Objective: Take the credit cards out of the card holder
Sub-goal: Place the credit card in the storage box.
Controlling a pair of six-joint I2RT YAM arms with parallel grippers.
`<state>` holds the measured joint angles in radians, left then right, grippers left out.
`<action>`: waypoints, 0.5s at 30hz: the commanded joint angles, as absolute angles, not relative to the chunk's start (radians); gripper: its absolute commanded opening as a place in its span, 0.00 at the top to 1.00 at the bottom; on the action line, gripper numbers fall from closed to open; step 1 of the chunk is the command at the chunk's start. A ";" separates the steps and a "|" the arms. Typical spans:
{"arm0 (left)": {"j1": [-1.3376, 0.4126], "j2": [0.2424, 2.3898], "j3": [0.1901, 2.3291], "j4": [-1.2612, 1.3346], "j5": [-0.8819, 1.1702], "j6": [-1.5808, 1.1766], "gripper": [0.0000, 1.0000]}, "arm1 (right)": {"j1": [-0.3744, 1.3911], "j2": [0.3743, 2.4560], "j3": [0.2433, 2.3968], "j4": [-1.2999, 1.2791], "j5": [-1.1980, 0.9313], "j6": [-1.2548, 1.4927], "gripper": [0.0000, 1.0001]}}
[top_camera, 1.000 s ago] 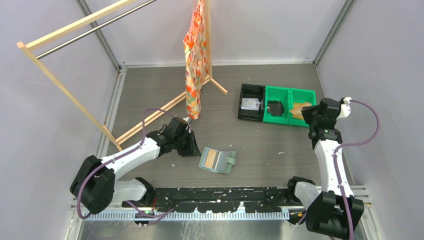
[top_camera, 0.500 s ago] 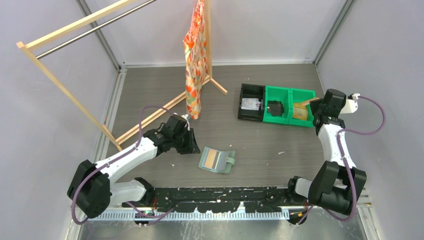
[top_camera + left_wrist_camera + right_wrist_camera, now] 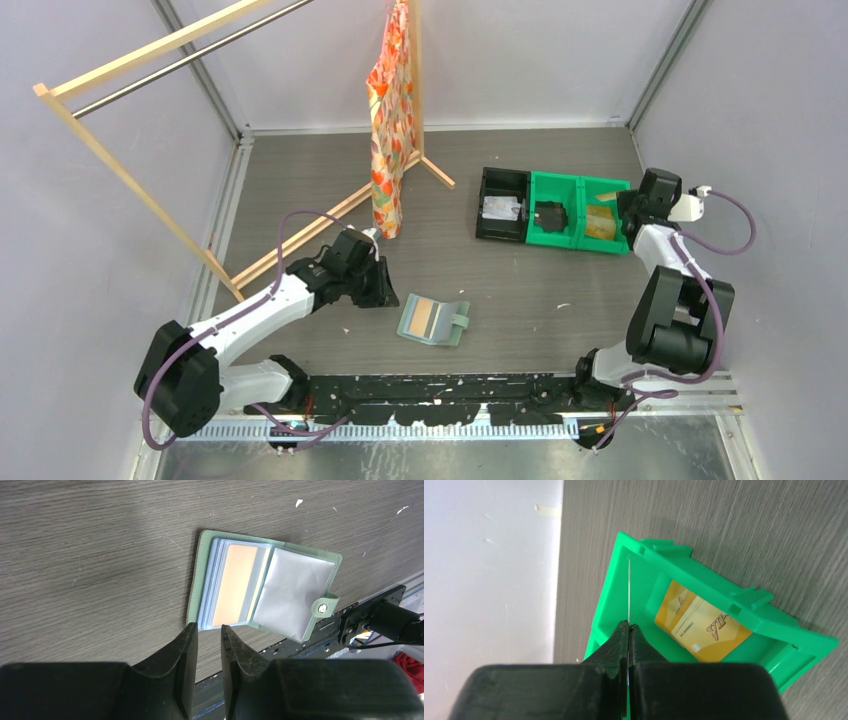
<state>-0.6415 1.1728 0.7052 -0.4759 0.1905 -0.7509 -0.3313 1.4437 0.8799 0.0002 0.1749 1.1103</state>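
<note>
L gripper (image 3: 207, 630): low over table (image 3: 100, 555), jaws only a narrow slit apart, nothing between them. Tips just short of near edge of card holder (image 3: 262, 592), not touching as far as wrist cam shows.

Card holder: flat on table, opened out, center-front of workspace, just R of L gripper in top view. Sage-green outer rim, pale blue-grey pockets facing up. Orange-tan card (image 3: 235, 585) sits in top pocket on one half; stack of pocket edges fanned beside it. Other half shows plain grey pocket; contents can't be made out. Snap tab (image 3: 323, 608) sticks out from far edge of that half, pointing toward R side of table.

R gripper (image 3: 629, 626): far R of table, over end compartment of green bin (image 3: 709, 582), next to side wall of enclosure. Jaws pressed fully together, pinching thin pale edge-on card (image 3: 629, 590); only its edge visible, running from tips out over bin's end wall. Face of it not readable.

Gold card (image 3: 701, 625) lying tilted inside same compartment, "VIP" print partly visible, apart from R tips.

Black bin (image 3: 503, 190) touching L end of green bin; both well apart from card holder. Orange patterned cloth (image 3: 388, 120) hanging from wooden rack (image 3: 130, 182), far L-center.
</note>
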 commanded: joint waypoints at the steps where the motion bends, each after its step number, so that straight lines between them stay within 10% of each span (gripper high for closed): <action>1: -0.643 1.170 0.718 -0.463 0.178 -0.750 0.75 | -0.330 1.500 0.933 0.090 0.212 1.146 0.99; 15: -0.642 1.156 0.720 -0.485 0.173 -0.761 0.75 | -0.318 1.627 0.912 0.148 0.210 1.230 0.99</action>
<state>-0.6415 1.1728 0.7052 -0.4778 0.1833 -0.7532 -0.3264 1.6245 0.8928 0.1196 0.1661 1.1931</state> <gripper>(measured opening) 0.253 0.021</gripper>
